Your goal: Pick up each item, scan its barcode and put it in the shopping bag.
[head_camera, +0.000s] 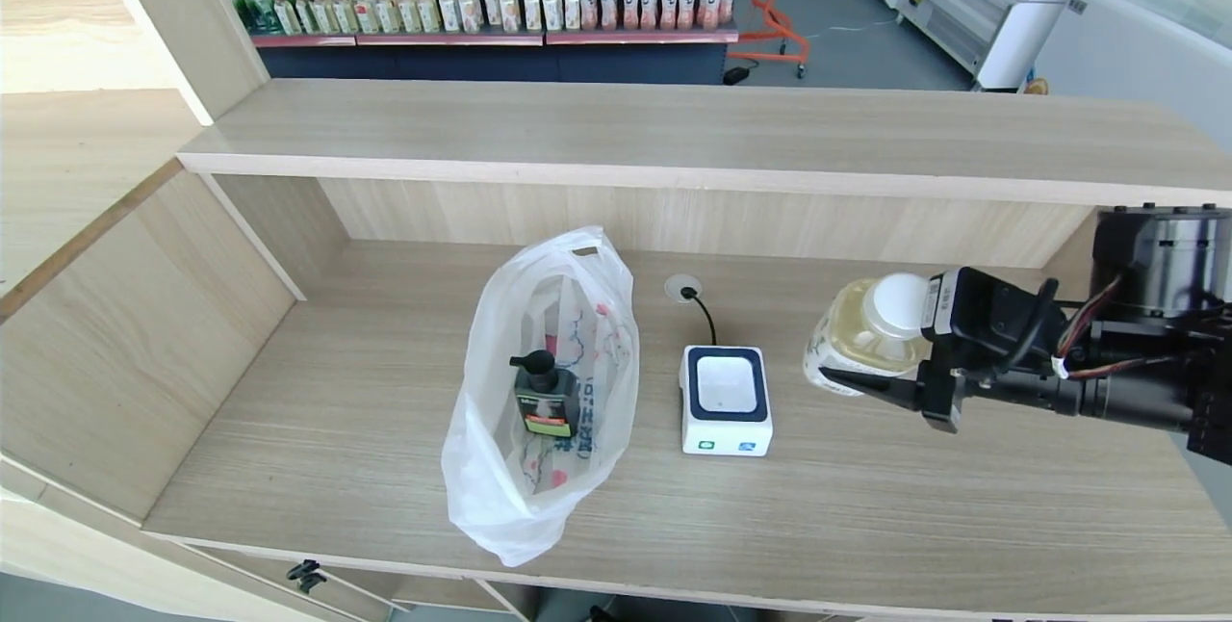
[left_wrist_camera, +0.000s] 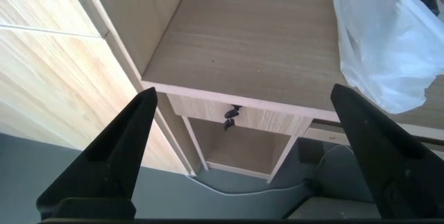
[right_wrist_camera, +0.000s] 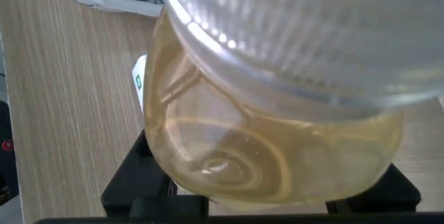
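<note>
Step in hand: the scan of the drink bottle [head_camera: 863, 333] is judged to be under way. It is lifted clear of the counter [head_camera: 866, 516] but not yet brought over the scanner [head_camera: 725, 398].
Right gripper [head_camera: 871, 364]: clenched on the bottle's body. The bottle is held tilted, its white cap toward the wrist. In the wrist view the yellow liquid [right_wrist_camera: 277, 141] is seen between the dark fingers [right_wrist_camera: 135, 186].
Bottle's place: at about 2 o'clock from the scanner, near it but apart.
Left gripper [left_wrist_camera: 239, 161]: released, with nothing between its fingers. It is held off the counter's front edge on the bag's side.
Shopping bag [head_camera: 481, 468]: laid open at 9 o'clock from the scanner, just beside it. A dark pump bottle [head_camera: 546, 398] is already inside.
Barcode: not made out on the held bottle.
Next move: the bottle should be carried toward 8 o'clock until it is above the scanner's window, with the label turned down to face it.
After that: a further carry toward 9 o'clock and a release into the bag's mouth are called for.
</note>
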You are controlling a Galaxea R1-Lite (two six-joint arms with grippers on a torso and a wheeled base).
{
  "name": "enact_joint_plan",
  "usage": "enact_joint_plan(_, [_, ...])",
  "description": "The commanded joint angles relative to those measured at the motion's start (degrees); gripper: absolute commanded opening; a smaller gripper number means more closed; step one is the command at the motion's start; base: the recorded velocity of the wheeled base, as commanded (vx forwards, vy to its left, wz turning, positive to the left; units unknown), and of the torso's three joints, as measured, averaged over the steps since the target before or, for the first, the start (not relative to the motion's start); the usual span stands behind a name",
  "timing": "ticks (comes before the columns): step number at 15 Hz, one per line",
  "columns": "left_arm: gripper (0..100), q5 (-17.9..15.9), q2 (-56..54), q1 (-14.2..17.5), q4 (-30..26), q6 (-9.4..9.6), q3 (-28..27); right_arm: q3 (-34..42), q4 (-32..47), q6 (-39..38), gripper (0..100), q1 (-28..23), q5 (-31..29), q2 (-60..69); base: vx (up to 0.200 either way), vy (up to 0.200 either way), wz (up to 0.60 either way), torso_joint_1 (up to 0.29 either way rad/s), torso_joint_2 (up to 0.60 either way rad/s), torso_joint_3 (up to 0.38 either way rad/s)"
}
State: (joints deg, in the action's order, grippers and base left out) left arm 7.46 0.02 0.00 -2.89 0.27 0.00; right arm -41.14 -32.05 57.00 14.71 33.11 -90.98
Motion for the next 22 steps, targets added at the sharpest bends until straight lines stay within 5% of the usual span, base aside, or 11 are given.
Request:
enact_joint_plan(1, [100, 0.0, 0.0, 0.0, 0.0, 0.0, 0.0, 0.2, 0.0, 0.1, 0, 0.1, 1.6, -3.2, 0.0, 0.0, 0.0, 0.0, 0.0, 0.0])
enact_joint_plan(11, [100, 0.0, 0.0, 0.0, 0.0, 0.0, 0.0, 0.1, -22.0, 0.2, 0, 0.3, 11.0, -18.8, 0.0, 0.0, 0.0, 0.0, 0.0, 0.0])
enact_joint_plan(22, [100, 0.0, 0.0, 0.0, 0.0, 0.0, 0.0, -7.0, -25.8, 0.2, 0, 1.3, 12.5, -28.7, 0.0, 0.0, 0.0, 0.0, 0.0, 0.0])
